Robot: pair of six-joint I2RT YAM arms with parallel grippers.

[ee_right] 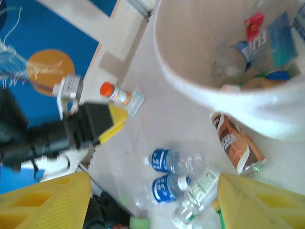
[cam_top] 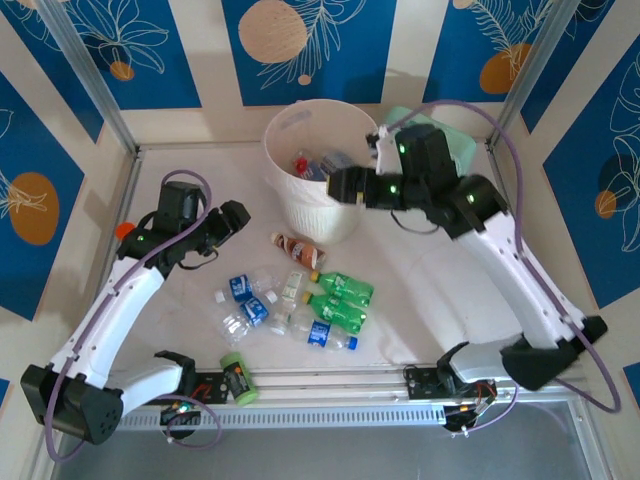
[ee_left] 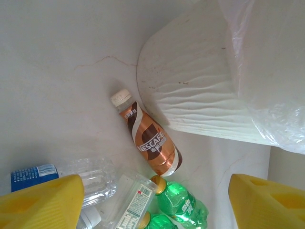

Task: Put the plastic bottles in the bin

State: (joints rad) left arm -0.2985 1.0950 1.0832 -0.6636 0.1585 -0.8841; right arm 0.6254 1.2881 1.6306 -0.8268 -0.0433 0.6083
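Far and central on the table [cam_top: 430,290]: bin [cam_top: 285,200], pale cream, upright, with several plastic bottles [ee_right: 267,43] already lying inside, blue labels and a red one among them. Poised above the bin's near-right rim: right gripper [cam_top: 342,186], yellow fingers [ee_right: 47,202] spread apart, nothing between them, released. Off to the bin's near left, above the table: left gripper [cam_top: 236,217], likewise parted and empty, yellow pads [ee_left: 40,205] wide at either side of its wrist view. Just in front of the bin's near wall, close beside the base but seemingly not touching it: brownish bottle [ee_left: 150,140], on its side, white cap toward the bin's left.

Further out from the bin on the near side, a loose cluster flat on the table:
- two green bottles [cam_top: 345,290] with yellow caps, side by side, straight in front of the bin
- blue-labelled clear bottles [cam_top: 241,288] to the bin's near left
- white-labelled clear bottle [cam_top: 293,286] between those two groups
- one more blue-labelled bottle [cam_top: 325,335] at the cluster's edge farthest from the bin

Well to the bin's left, past the left arm: small orange-capped jar [ee_right: 113,92]. Just right of the bin, behind the right arm: mint-green bag [cam_top: 462,152]. Farthest from the bin, beside the near rail: light-green can [cam_top: 237,378] with a black label
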